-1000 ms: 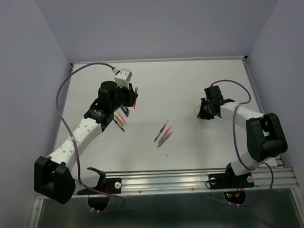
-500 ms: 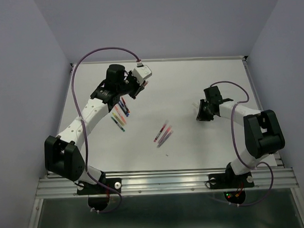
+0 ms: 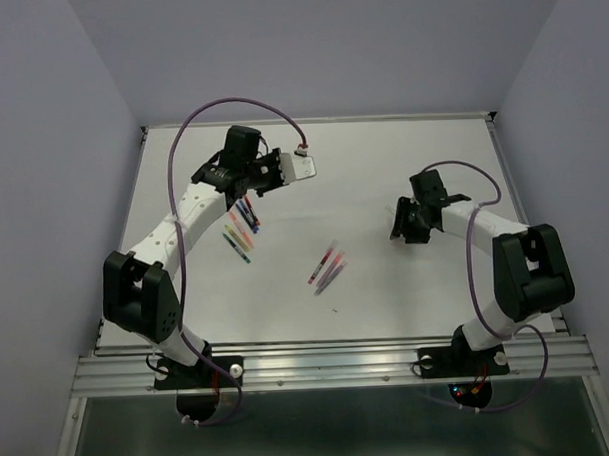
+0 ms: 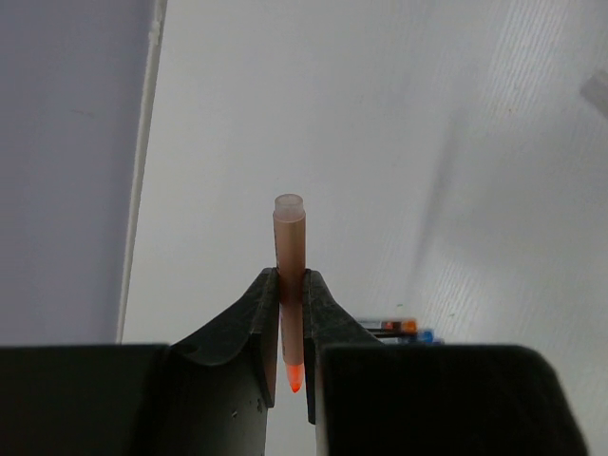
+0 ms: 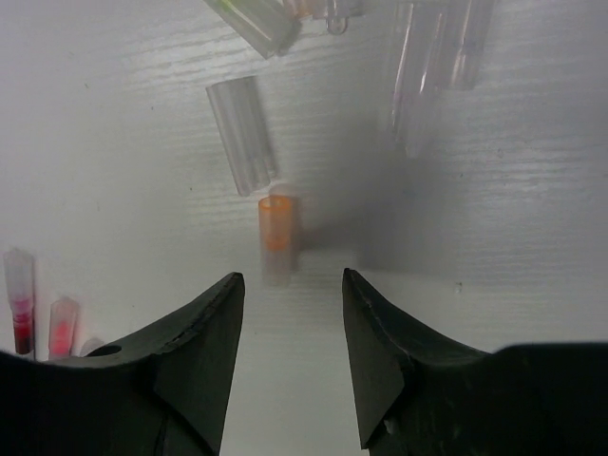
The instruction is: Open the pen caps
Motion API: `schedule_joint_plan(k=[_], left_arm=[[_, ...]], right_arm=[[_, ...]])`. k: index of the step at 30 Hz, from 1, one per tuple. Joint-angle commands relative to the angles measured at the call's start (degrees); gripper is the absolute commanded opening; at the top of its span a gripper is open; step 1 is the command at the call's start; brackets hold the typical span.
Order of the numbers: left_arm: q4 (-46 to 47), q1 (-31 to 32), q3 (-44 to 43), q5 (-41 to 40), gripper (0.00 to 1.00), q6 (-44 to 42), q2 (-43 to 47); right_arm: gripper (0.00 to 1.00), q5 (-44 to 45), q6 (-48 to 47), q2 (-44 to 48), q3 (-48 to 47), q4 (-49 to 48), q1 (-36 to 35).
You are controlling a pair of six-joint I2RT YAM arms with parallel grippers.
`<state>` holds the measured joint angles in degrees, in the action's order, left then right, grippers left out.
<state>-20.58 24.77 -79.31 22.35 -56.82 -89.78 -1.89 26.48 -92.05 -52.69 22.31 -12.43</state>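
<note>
Left end effector (image 4: 290, 282) grips 1 orange pen (image 4: 290, 233); right end effector (image 5: 291, 278), open over the orange cap (image 5: 276, 224), should rise straight.

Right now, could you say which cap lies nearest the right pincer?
The orange cap, just ahead of the right pincer; the clear tubes lie farther off.

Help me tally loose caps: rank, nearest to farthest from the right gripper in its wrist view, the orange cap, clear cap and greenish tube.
1. Orange cap, just ahead of the right gripper.
2. Clear cap, beyond it, slightly left.
3. Greenish tube, at the top edge.
</note>
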Motion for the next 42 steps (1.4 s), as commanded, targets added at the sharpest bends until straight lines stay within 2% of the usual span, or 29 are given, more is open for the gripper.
schedule_joint_plan(k=[1,3,5,6,8,12,16,18,19,21,29,35,37,42], left_arm=[[0.87,0.62,4.50,-4.32,0.00,-14.88,1.35],[2.29,0.89,8.28,-4.95,0.00,-22.09,1.97],[4.05,0.89,9.78,-4.34,0.00,-25.87,2.85],[4.32,0.54,10.74,-3.11,0.00,-30.76,3.11],[5.28,0.54,11.54,-2.84,0.00,-35.71,2.68],[2.66,0.19,9.27,-4.94,0.00,-45.56,-2.06],[-5.95,-0.87,0.66,-7.23,0.00,-54.87,-9.44],[-13.67,-1.04,-3.20,-7.84,0.00,-60.85,-13.13],[-15.87,-1.31,-2.70,-7.15,0.00,-65.91,-13.58],[-16.68,-2.01,-1.12,-7.75,0.00,-70.17,-12.97],[-20.64,-4.38,1.69,-10.47,0.00,-75.28,-14.81],[-18.97,-4.65,3.90,-11.27,0.03,-78.17,-16.30],[-18.27,-4.65,4.51,-12.06,0.06,-78.88,-16.66],[-17.30,-4.65,4.87,-13.03,0.07,-81.87,-17.54]], right_arm=[[0.57,0.75,-3.00,8.27,-2.33,4.76,0.30],[0.65,-0.13,-4.50,13.72,-2.51,5.29,0.30],[0.79,-2.06,-6.70,16.89,-3.03,6.25,0.30],[0.91,-3.02,-8.18,19.78,-3.56,6.17,0.30],[1.00,-5.84,-9.60,21.82,-4.35,6.00,0.30],[1.00,-4.79,-11.10,23.85,-6.81,5.82,0.30],[1.00,-2.07,-10.75,22.71,-9.27,5.91,0.30],[1.00,-1.80,-10.31,21.30,-10.94,5.99,0.30],[1.00,-1.28,-9.52,21.04,-11.73,5.82,0.30],[1.00,-0.40,-8.55,20.07,-12.52,5.82,0.30],[1.00,1.62,-6.09,17.79,-15.95,6.79,0.30],[1.00,1.37,-6.09,14.80,-18.06,6.70,0.30],[1.00,1.54,-6.44,14.10,-18.50,6.70,0.30],[1.00,1.28,-6.70,10.94,-19.30,6.52,0.30]])
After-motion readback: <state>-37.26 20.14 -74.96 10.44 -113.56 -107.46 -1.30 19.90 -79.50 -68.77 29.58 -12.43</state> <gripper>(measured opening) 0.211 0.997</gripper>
